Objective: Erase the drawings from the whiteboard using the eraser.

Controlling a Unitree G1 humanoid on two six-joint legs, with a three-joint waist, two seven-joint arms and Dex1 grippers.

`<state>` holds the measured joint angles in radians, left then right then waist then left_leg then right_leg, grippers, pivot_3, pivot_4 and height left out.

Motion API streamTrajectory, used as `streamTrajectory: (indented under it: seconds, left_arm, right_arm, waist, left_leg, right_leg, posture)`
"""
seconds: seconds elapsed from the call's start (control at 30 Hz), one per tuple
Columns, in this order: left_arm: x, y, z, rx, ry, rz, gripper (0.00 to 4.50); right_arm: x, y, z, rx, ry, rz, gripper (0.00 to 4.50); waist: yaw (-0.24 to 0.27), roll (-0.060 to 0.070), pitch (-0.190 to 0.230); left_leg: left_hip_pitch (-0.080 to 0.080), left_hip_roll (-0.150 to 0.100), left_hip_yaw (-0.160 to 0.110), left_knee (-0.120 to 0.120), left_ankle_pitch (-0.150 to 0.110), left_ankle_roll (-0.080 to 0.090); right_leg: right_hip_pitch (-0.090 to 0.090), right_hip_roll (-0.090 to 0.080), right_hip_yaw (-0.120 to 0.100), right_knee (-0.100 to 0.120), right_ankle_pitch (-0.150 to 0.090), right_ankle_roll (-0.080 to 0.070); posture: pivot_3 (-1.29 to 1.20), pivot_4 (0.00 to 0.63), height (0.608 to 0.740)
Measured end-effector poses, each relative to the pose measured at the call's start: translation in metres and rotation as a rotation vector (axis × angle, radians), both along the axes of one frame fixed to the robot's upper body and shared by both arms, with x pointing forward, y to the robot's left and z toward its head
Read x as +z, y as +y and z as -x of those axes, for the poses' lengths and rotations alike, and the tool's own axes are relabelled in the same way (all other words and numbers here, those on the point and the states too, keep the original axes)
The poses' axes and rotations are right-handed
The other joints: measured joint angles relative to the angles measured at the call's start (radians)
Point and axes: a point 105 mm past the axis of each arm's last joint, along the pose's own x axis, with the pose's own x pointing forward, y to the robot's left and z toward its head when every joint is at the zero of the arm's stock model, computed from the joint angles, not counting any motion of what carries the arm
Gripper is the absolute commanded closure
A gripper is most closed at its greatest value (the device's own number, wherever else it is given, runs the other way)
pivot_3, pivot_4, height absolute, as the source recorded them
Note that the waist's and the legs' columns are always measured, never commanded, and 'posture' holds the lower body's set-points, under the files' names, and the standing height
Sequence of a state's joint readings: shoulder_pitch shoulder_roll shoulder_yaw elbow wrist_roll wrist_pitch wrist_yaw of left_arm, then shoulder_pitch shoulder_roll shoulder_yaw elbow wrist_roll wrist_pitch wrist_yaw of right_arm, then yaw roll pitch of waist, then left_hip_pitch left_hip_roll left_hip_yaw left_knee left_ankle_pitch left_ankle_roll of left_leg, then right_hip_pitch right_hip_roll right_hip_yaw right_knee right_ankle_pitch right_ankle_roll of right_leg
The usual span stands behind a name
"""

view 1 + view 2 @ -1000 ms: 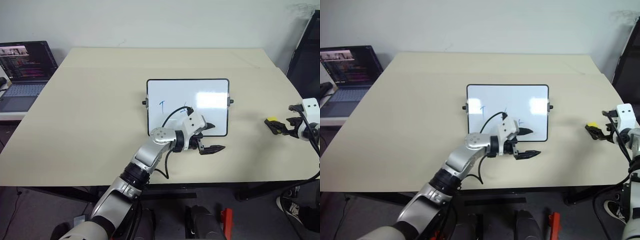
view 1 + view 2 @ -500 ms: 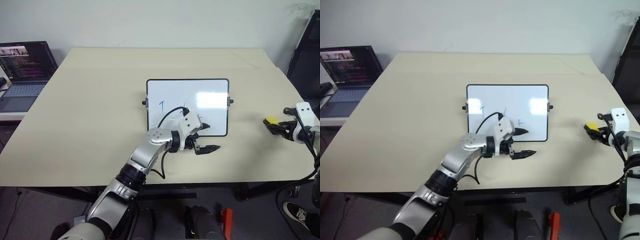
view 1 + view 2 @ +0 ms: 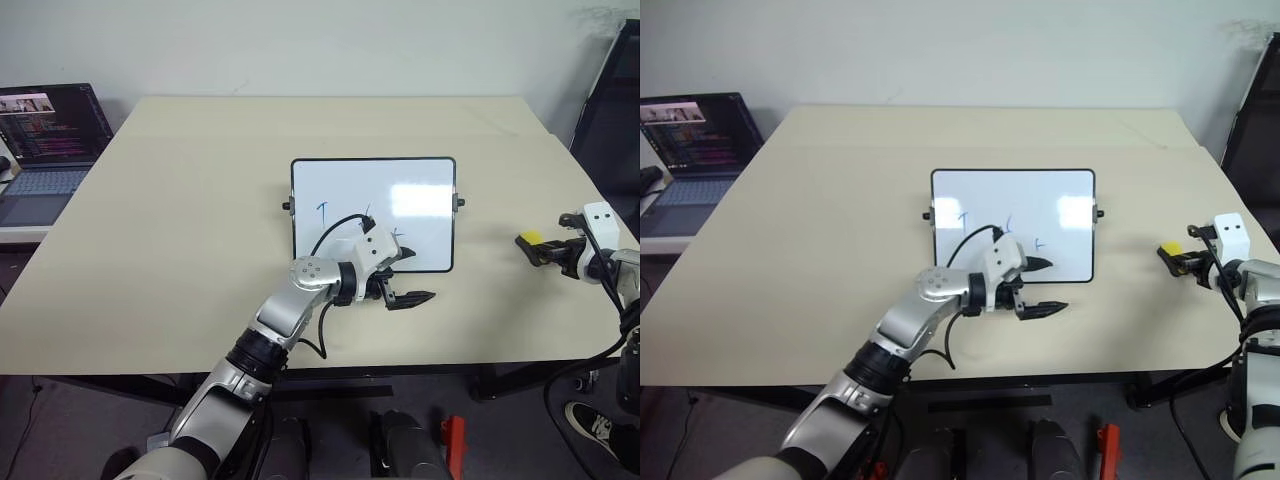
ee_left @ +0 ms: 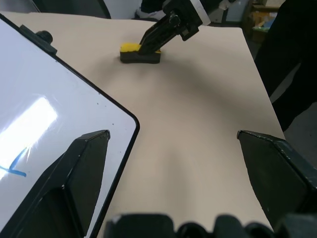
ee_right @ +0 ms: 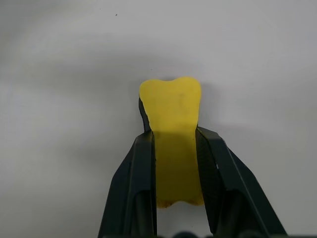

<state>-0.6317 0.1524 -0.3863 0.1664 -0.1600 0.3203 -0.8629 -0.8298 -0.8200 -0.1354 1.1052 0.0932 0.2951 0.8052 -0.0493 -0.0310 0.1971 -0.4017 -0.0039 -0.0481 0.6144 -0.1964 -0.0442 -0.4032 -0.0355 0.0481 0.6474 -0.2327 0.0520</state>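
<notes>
The eraser [image 5: 171, 144], one small yellow block with a black underside, is held just above the bench [image 3: 180, 250] well to the right of the whiteboard [image 3: 373, 213], close to the bench's right edge. The right hand [image 3: 545, 250] is clenched on it: in the right wrist view a black finger [image 5: 136, 188] presses each long side of the yellow block, with its far end sticking out past the fingertips. In the left wrist view the eraser is held just off the bench surface with those fingers on it from above.

The whiteboard stands tilted near the middle of the bench, its long sides parallel to the front edge, a small black knob on each short side. Three thin blue drawings [image 3: 324, 211] show on its lower half: a T-like stroke at the left, a tick near the middle and a small mark further right.

The left hand [image 3: 412, 277] hovers at the board's near right corner, its two fingers spread wide and gripping nothing; one finger reaches over the board's lower edge, the other over bare bench just in front.

Bare bench stretches between the board's right side and the eraser, and broad open bench lies left of and behind the board. One open laptop [image 3: 45, 140] stands on a separate surface past the bench's left edge.
</notes>
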Motion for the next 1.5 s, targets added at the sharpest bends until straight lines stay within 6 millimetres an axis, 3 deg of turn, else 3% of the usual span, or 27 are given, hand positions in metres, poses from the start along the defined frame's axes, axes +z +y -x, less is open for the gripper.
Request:
streamTrajectory:
  seconds: [0.23,0.47,0.63,0.8,0.9,1.07,1.3,1.5]
  left_arm:
    - [0.01,0.009,-0.007,0.04,0.006,0.049,0.0]
    - [0.038,0.033,-0.014,0.083,-0.077,0.057,0.0]
    - [0.057,0.078,-0.022,0.197,-0.144,0.036,0.0]
    - [0.074,0.145,-0.022,0.376,-0.137,0.06,0.0]
    - [0.081,0.175,-0.016,0.43,-0.141,0.045,0.0]
    - [0.062,0.207,-0.013,0.512,-0.114,-0.059,0.0]
    - [0.044,0.222,-0.009,0.571,-0.114,-0.104,0.0]
    - [0.031,0.225,-0.002,0.595,-0.085,-0.104,0.0]
  right_arm:
    - [0.007,0.011,-0.001,0.083,-0.013,0.048,3.82]
    - [0.04,0.026,-0.003,0.156,-0.088,0.126,3.83]
    - [0.051,0.031,0.0,0.17,-0.109,0.161,3.83]
    - [0.079,0.051,-0.002,0.216,-0.194,0.169,3.83]
    - [0.111,0.085,-0.009,0.298,-0.302,0.142,3.83]
    - [0.157,0.162,-0.015,0.487,-0.479,0.088,3.83]
    - [0.146,0.269,-0.013,0.739,-0.504,0.022,3.83]
    - [0.134,0.322,-0.013,0.866,-0.594,0.273,3.83]
  waist:
    - [-0.004,0.0,0.0]
    - [-0.003,0.0,0.0]
    - [-0.006,0.001,0.0]
    - [-0.009,0.001,0.0]
    - [-0.01,0.001,0.0]
    - [-0.007,0.001,0.0]
    - [0.002,0.001,0.0]
    - [0.007,0.0,0.0]
  left_leg:
    - [0.0,0.0,0.0,0.0,0.0,0.0]
    - [0.0,0.0,-0.001,0.0,0.0,0.0]
    - [0.0,0.0,-0.001,0.0,0.0,0.0]
    - [0.0,0.001,-0.001,0.0,0.0,0.0]
    - [0.0,0.001,-0.001,0.001,0.0,0.0]
    - [0.0,0.002,-0.002,0.001,0.0,0.0]
    - [-0.003,0.001,-0.004,0.0,0.0,0.0]
    - [-0.004,0.002,-0.005,0.0,0.0,0.0]
  right_leg:
    - [0.0,0.0,0.0,0.001,0.0,0.0]
    - [0.0,0.0,-0.001,0.001,0.0,0.0]
    - [0.0,0.0,-0.001,0.001,0.0,0.0]
    - [-0.001,0.0,-0.001,0.002,0.0,0.0]
    - [-0.001,0.0,-0.001,0.001,-0.003,0.004]
    - [-0.001,0.0,-0.002,0.002,-0.002,0.003]
    - [-0.003,0.0,-0.004,0.001,0.0,-0.001]
    - [-0.004,0.0,-0.005,0.002,0.0,-0.001]
  posture:
    - [0.0,0.15,0.74]
    - [0.0,0.15,0.74]
    - [0.0,0.15,0.74]
    - [0.0,0.15,0.74]
    - [0.0,0.15,0.74]
    - [0.0,0.15,0.74]
    - [0.0,0.15,0.74]
    - [0.0,0.15,0.74]
